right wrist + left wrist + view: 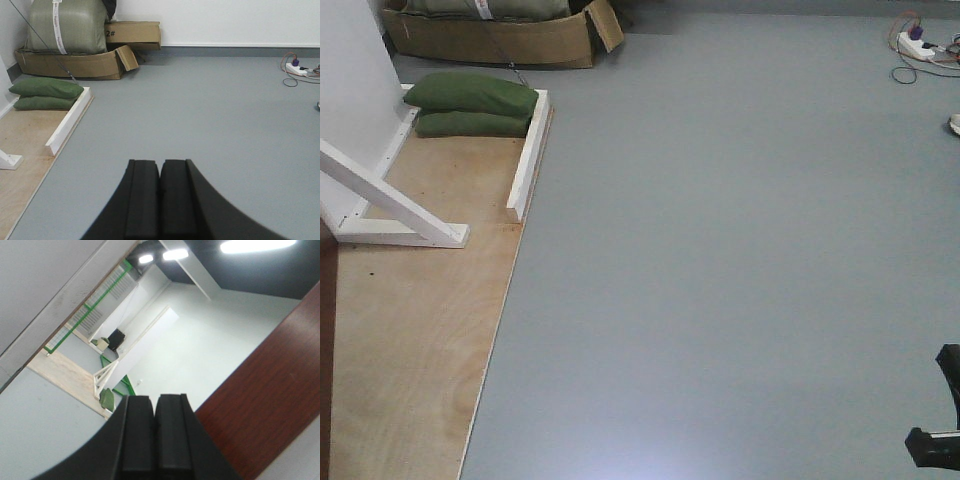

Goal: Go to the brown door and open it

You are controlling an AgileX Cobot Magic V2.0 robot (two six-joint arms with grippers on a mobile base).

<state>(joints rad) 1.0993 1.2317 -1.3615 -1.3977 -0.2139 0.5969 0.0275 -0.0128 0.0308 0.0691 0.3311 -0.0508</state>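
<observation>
Both tools clenched, nothing held
Left gripper [154, 405] tilted, fingers pressed together, door [270, 390] near; right gripper [160, 170] level over the floor [225, 125], likewise clenched.

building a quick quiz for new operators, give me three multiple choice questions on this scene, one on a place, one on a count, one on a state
1. Where do the green sandbags lie?
A on the plywood platform, beside the white rail
B on a shelf
C on a chair

2. How many green sandbags are stacked there?
A one
B two
C four

3. How do the jaws of the right gripper stand?
A wide open
B shut together, holding nothing
C shut on a cable

Answers:
1 A, the bags rest on the wood next to the rail.
2 B, one bag lies on top of another.
3 B, the right wrist view shows the jaws meeting with no gap and nothing between them.
</observation>
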